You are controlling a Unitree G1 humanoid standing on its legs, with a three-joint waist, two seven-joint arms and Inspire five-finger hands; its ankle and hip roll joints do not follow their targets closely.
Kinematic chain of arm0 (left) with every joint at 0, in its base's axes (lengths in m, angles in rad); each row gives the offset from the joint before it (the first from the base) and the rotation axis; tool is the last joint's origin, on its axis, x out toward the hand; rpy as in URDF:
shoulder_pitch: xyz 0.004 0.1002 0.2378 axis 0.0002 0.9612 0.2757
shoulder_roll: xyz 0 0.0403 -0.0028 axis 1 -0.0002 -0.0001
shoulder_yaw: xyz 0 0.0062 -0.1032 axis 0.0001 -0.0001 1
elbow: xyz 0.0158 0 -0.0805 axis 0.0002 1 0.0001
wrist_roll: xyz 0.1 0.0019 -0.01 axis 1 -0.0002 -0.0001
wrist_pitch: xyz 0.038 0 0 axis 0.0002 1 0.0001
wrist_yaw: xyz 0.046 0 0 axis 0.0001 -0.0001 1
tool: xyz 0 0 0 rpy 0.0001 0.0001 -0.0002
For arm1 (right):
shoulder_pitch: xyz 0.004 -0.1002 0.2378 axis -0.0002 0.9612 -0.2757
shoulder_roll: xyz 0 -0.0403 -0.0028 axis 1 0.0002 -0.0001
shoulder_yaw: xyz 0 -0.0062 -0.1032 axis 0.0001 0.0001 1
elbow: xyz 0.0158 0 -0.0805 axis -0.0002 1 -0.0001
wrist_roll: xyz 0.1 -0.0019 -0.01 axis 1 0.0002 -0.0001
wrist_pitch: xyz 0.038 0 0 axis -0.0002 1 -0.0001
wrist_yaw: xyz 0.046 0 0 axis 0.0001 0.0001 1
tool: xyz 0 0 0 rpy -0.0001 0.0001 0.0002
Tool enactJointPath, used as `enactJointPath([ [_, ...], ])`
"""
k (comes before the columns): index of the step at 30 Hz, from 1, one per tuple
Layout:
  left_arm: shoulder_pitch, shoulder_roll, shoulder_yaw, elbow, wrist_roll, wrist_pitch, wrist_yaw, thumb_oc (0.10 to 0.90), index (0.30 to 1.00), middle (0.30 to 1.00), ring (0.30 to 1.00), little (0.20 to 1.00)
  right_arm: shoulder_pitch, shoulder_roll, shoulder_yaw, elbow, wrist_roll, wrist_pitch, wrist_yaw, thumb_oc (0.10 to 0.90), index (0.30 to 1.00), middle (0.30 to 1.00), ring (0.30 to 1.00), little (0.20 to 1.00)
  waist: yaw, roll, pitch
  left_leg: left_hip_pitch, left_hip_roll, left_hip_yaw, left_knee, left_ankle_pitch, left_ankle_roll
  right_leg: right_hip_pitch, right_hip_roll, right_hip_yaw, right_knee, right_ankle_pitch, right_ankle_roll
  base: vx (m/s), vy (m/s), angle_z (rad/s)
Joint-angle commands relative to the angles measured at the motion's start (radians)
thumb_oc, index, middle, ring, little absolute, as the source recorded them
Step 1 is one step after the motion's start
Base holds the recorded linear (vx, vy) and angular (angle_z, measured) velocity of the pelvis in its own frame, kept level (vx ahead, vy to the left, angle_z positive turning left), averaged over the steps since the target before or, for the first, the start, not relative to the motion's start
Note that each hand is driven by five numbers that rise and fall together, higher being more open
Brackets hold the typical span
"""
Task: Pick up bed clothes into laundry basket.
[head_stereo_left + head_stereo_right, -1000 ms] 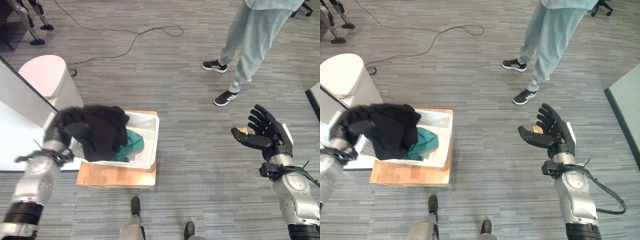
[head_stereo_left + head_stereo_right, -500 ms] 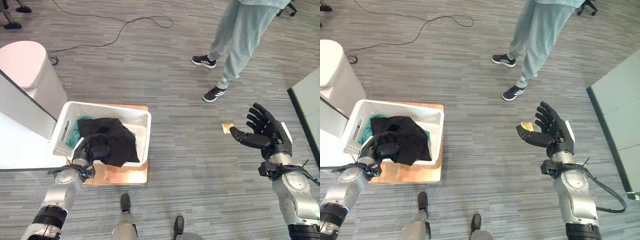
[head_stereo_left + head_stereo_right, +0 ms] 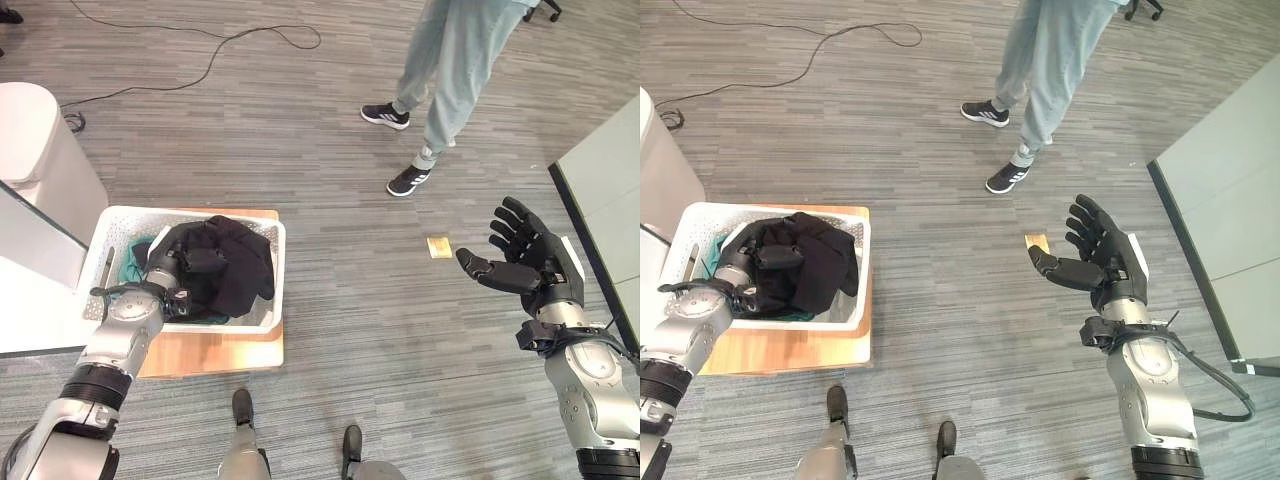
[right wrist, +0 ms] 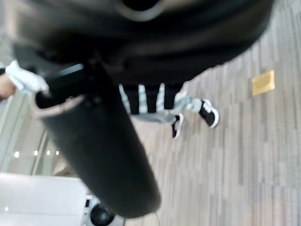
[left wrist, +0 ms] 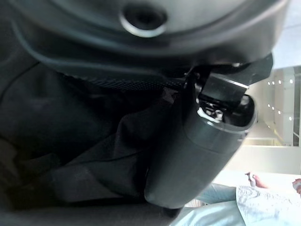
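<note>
The left hand (image 3: 170, 285) is buried in the crumpled black cloth garment (image 3: 225, 265); whether its fingers grip cannot be told. That garment lies inside the white perforated plastic laundry basket (image 3: 277, 262), over a teal cloth (image 3: 133, 262) at the basket's left wall. The basket sits on a low wooden platform (image 3: 215, 352). Judged status: deposit nearly complete, release remaining. The right hand (image 3: 525, 262) hangs spread and empty, well apart. Beyond stands a person (image 3: 450, 75).
</note>
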Motion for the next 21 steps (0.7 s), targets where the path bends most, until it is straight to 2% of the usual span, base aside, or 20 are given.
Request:
enactJointPath([
  [1,-0.156,0.022,0.012,0.045,0.018,-0.074,0.000,0.400,0.300,0.300,0.300,0.300,-0.054,-0.094,-0.084,-0.093,0.006,-0.083,-0.014,0.800,0.900,0.900,0.900,0.900,0.005,0.030,-0.070,0.127,0.018,0.013,0.000,-0.153,-0.032,-0.015,0.018,0.001,0.015,-0.018,0.037,0.00,0.000,0.00],
  [2,-0.156,0.027,0.013,0.049,0.024,-0.075,0.001,0.400,0.300,0.300,0.300,0.300,-0.051,-0.096,-0.088,-0.093,0.006,-0.082,-0.015,0.800,0.900,0.900,0.900,0.900,0.003,0.029,-0.069,0.125,0.018,0.013,0.000,-0.153,-0.032,-0.018,0.019,0.002,0.016,-0.017,0.038,0.00,0.010,-0.08],
  [3,-0.161,0.049,0.007,0.059,0.060,-0.071,0.001,0.513,0.469,0.469,0.469,0.469,-0.046,-0.099,-0.093,-0.093,0.005,-0.083,-0.018,0.800,0.900,0.900,0.900,0.900,0.002,0.028,-0.065,0.122,0.019,0.015,0.000,-0.152,-0.031,-0.023,0.019,0.003,0.018,-0.014,0.039,0.00,0.007,-0.16],
  [4,-0.161,0.070,-0.001,0.064,0.073,-0.062,-0.012,0.800,0.900,0.900,0.900,0.900,-0.041,-0.102,-0.096,-0.097,0.003,-0.080,-0.017,0.800,0.900,0.900,0.900,0.900,0.003,0.029,-0.062,0.120,0.018,0.017,0.000,-0.151,-0.031,-0.026,0.018,0.001,0.021,-0.011,0.041,0.00,0.008,-0.17],
  [7,-0.139,0.103,0.003,0.048,0.080,-0.054,-0.032,0.800,0.900,0.900,0.900,0.900,-0.028,-0.108,-0.119,-0.104,0.007,-0.077,-0.014,0.800,0.900,0.900,0.900,0.900,0.006,0.032,-0.060,0.120,0.017,0.017,0.000,-0.153,-0.030,-0.026,0.016,0.000,0.022,-0.009,0.042,0.01,0.017,-0.07],
  [9,-0.110,0.160,-0.002,0.004,0.097,-0.043,-0.070,0.800,0.900,0.900,0.900,0.900,-0.016,-0.127,-0.143,-0.104,0.014,-0.073,-0.009,0.800,0.900,0.900,0.900,0.900,0.012,0.039,-0.056,0.118,0.012,0.015,0.000,-0.153,-0.030,-0.024,0.013,-0.006,0.021,-0.007,0.043,0.00,0.000,0.00],
  [10,-0.108,0.161,-0.001,0.002,0.097,-0.042,-0.071,0.800,0.900,0.900,0.900,0.900,-0.015,-0.127,-0.143,-0.103,0.015,-0.073,-0.009,0.800,0.900,0.900,0.900,0.900,0.012,0.039,-0.056,0.118,0.012,0.015,0.000,-0.153,-0.030,-0.023,0.013,-0.006,0.020,-0.006,0.043,0.00,0.000,0.00],
  [12,-0.080,0.233,0.010,-0.054,0.108,-0.045,-0.086,0.800,0.900,0.900,0.900,0.900,-0.002,-0.147,-0.161,-0.103,0.018,-0.072,0.002,0.800,0.900,0.900,0.900,0.900,0.023,0.046,-0.055,0.116,0.008,0.011,0.000,-0.153,-0.031,-0.021,0.011,-0.017,0.017,-0.007,0.045,0.00,0.000,0.00],
  [13,-0.076,0.234,0.014,-0.058,0.108,-0.044,-0.086,0.800,0.900,0.900,0.900,0.900,-0.003,-0.147,-0.159,-0.103,0.019,-0.072,0.003,0.800,0.900,0.900,0.900,0.900,0.021,0.046,-0.056,0.116,0.008,0.011,0.000,-0.153,-0.031,-0.020,0.011,-0.017,0.016,-0.007,0.045,0.00,0.000,0.00],
  [14,-0.037,0.273,0.045,-0.111,0.076,-0.052,-0.094,0.800,0.900,0.900,0.900,0.900,0.008,-0.160,-0.169,-0.103,0.024,-0.071,0.013,0.800,0.900,0.900,0.900,0.900,0.031,0.050,-0.056,0.115,0.006,0.006,0.000,-0.153,-0.032,-0.016,0.009,-0.025,0.016,-0.008,0.046,0.01,0.000,0.03],
  [19,0.069,0.367,0.163,-0.261,-0.006,-0.079,-0.106,0.800,0.900,0.900,0.900,0.900,0.016,-0.176,-0.194,-0.094,0.035,-0.073,0.020,0.800,0.900,0.900,0.900,0.900,0.054,0.060,-0.061,0.114,0.001,-0.013,0.000,-0.152,-0.034,-0.004,0.006,-0.045,0.016,-0.012,0.046,0.02,-0.014,0.10],
  [20,0.109,0.392,0.244,-0.335,-0.077,-0.111,-0.086,0.800,0.900,0.900,0.900,0.900,0.019,-0.183,-0.207,-0.087,0.039,-0.075,0.025,0.800,0.900,0.900,0.900,0.900,0.076,0.064,-0.065,0.114,-0.001,-0.019,0.000,-0.152,-0.035,0.002,0.004,-0.055,0.016,-0.013,0.046,0.01,-0.012,0.16],
  [21,0.141,0.396,0.284,-0.365,-0.087,-0.116,-0.083,0.800,0.900,0.900,0.900,0.900,0.016,-0.186,-0.204,-0.085,0.037,-0.075,0.027,0.800,0.900,0.900,0.900,0.900,0.078,0.065,-0.066,0.115,-0.002,-0.022,0.000,-0.152,-0.035,0.004,0.003,-0.058,0.018,-0.014,0.047,0.04,-0.022,0.13],
])
